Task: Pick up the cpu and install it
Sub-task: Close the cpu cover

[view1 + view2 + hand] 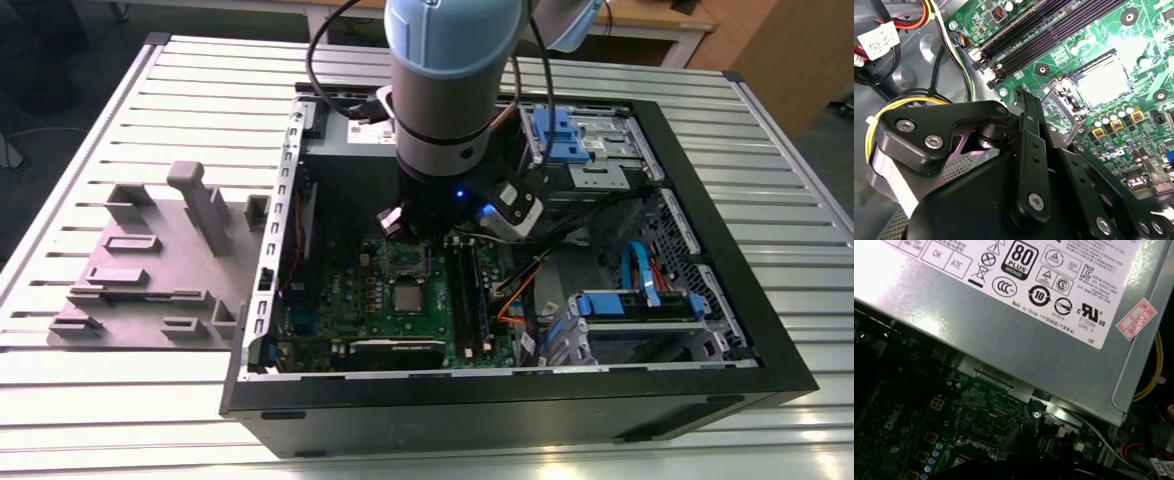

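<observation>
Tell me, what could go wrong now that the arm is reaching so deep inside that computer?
1. The gripper hangs close over the socket's open metal lid, while the cpu sits beside it in the socket. Coming down here might damage the socket's open lid.
2. Loose cables run right beside the gripper and could snag as it moves.

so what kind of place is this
Probably a robotics lab or test bench: an open computer case lies on a slatted aluminium table, beside a grey fixture block, with the robot arm reaching in.
</observation>
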You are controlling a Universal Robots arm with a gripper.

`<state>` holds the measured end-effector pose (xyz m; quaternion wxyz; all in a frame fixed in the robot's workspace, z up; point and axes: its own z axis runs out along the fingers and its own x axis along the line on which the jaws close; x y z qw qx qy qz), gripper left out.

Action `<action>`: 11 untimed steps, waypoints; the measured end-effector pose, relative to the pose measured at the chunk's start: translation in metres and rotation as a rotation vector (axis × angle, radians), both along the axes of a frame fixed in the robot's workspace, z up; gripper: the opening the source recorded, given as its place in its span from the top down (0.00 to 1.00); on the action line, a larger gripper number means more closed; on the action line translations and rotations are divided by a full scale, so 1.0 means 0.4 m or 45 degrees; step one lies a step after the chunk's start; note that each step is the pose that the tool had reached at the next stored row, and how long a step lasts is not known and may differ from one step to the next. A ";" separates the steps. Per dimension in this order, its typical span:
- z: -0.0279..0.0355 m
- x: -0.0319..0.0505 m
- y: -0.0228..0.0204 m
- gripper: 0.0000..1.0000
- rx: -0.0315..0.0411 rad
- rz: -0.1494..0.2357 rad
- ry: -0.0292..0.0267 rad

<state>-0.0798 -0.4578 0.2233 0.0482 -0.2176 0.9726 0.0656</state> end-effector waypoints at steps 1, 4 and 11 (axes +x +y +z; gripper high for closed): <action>0.002 0.000 -0.001 0.90 -0.0001 0.000 0.0005; 0.005 0.000 -0.006 0.90 -0.0003 0.000 0.0023; 0.007 0.004 -0.018 0.90 -0.0003 0.000 0.0094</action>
